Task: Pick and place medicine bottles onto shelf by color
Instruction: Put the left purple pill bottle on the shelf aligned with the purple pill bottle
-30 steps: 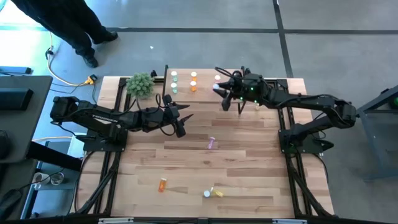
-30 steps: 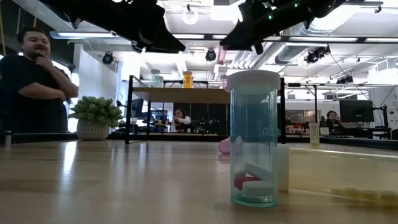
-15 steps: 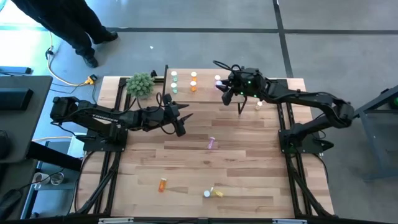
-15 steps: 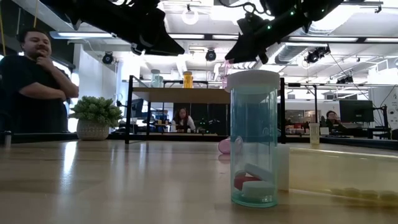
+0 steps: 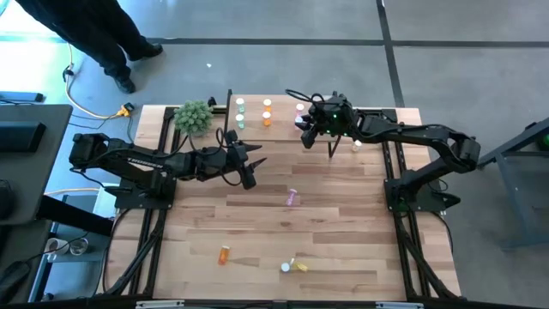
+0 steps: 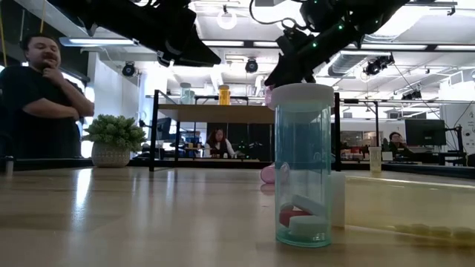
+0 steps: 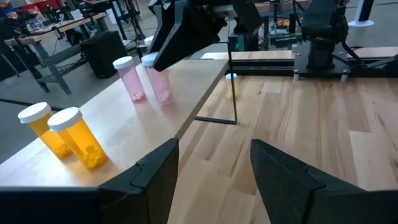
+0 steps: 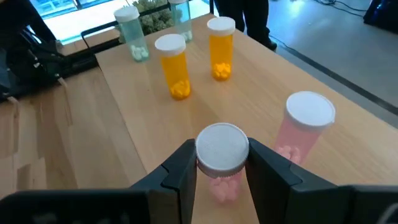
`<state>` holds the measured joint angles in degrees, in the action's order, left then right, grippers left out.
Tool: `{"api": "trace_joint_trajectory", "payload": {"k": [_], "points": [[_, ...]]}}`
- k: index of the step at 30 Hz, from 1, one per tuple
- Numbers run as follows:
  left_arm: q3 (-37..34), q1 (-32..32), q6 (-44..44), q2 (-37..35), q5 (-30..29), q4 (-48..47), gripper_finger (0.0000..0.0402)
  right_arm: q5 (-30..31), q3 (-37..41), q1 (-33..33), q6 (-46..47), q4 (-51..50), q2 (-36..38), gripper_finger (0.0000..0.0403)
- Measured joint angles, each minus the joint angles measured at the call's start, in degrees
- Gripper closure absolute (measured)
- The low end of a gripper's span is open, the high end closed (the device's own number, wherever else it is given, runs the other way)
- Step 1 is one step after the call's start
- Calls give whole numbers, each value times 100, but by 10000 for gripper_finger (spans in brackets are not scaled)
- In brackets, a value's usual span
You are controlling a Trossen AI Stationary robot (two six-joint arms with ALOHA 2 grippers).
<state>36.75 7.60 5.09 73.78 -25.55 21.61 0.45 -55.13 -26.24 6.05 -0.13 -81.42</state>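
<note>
The shelf (image 5: 253, 112) stands at the table's far edge and bears two green bottles (image 5: 240, 113), two orange bottles (image 5: 267, 112) and one pink bottle (image 5: 299, 109), all upright. My right gripper (image 5: 303, 130) is over the shelf's right end, shut on a second pink bottle (image 8: 222, 186), next to the standing pink one (image 8: 308, 124). My left gripper (image 5: 254, 163) hovers open and empty over the table, in front of the shelf. It shows open in its wrist view (image 7: 214, 180). My right gripper pinches the pink bottle's white cap (image 8: 222, 146) between its two fingers (image 8: 180, 168), one on each side. The fingers come from above. The bottle hangs upright below them over the shelf board (image 8: 124, 93). I cannot tell whether its base touches the board.
A pink bottle (image 5: 292, 197), an orange one (image 5: 225, 254) and a yellow one (image 5: 301, 265) lie on the table. A green one (image 6: 300, 163) stands near the front edge. Another bottle (image 5: 357, 145) is at the right. A plant (image 5: 194, 116) stands left of the shelf. A person watches beyond the table.
My right gripper has carried the pink bottle toward the table's far edge and a little left, over the shelf's right end and beside the standing pink bottle. It has also gone lower. The bottle has stayed upright.
</note>
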Motion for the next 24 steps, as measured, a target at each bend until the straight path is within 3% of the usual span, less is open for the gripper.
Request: {"api": "trace_joint_trajectory", "payload": {"k": [24], "points": [[-2,0,3,-2,-16,0,211,85,0,0,-355,-93,-7,294]]}}
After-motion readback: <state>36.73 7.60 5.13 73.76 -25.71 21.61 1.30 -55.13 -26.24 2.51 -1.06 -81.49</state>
